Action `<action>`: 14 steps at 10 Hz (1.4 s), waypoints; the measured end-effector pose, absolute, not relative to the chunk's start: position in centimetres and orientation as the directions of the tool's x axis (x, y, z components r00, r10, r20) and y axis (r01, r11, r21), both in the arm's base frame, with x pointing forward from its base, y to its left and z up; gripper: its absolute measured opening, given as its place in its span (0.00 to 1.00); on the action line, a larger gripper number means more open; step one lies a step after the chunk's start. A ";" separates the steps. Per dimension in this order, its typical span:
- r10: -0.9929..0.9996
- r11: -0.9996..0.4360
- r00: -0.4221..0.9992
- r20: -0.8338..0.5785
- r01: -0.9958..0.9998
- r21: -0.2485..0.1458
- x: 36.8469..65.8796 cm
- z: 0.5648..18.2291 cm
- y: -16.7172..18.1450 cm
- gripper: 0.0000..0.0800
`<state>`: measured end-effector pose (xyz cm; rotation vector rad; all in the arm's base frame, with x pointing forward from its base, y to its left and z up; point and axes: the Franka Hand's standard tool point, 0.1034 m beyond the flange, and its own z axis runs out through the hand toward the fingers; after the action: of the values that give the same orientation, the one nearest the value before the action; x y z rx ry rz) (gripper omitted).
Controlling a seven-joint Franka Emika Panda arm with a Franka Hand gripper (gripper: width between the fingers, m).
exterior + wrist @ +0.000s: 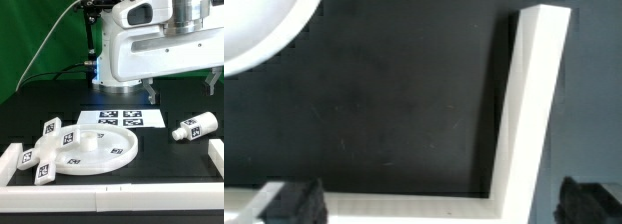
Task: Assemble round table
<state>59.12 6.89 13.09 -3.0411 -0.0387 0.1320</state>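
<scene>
The wide rimmed round disc [96, 153] lies flat on the black table in the exterior view's front left; its rim also shows in a corner of the wrist view [256, 35]. The smaller flat-armed piece [55, 135] with tags rests against the disc's left side. The short thick cylinder [193, 126] lies on its side at the exterior view's right. My gripper [181, 88] hangs well above the table, over the front right corner of the rails, open and empty. In the wrist view its two dark fingers [287, 200] stand wide apart over the table.
The marker board [120, 118] lies behind the disc. Long white border rails run along the front [110, 205], the left [10, 158] and the right [216, 155]. In the wrist view a rail corner [537, 110] lies below the gripper [438, 205].
</scene>
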 end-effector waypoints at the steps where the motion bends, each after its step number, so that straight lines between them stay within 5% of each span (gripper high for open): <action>1: -0.125 -0.986 0.987 -0.103 -0.135 -0.094 58.7 12.9 7.0 0.81; 5: -0.642 -0.756 0.743 -0.187 -0.654 -0.005 53.3 10.4 9.0 0.81; 9: -0.706 -0.695 0.684 -0.184 -0.719 -0.003 53.4 10.3 9.5 0.81; 12: -0.768 -0.619 0.608 -0.204 -0.785 -0.008 48.5 5.9 10.3 0.81; 14: -0.765 -0.624 0.612 -0.201 -0.782 -0.009 48.1 5.3 10.5 0.81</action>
<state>48.13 10.49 5.30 -2.7343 1.3152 0.2713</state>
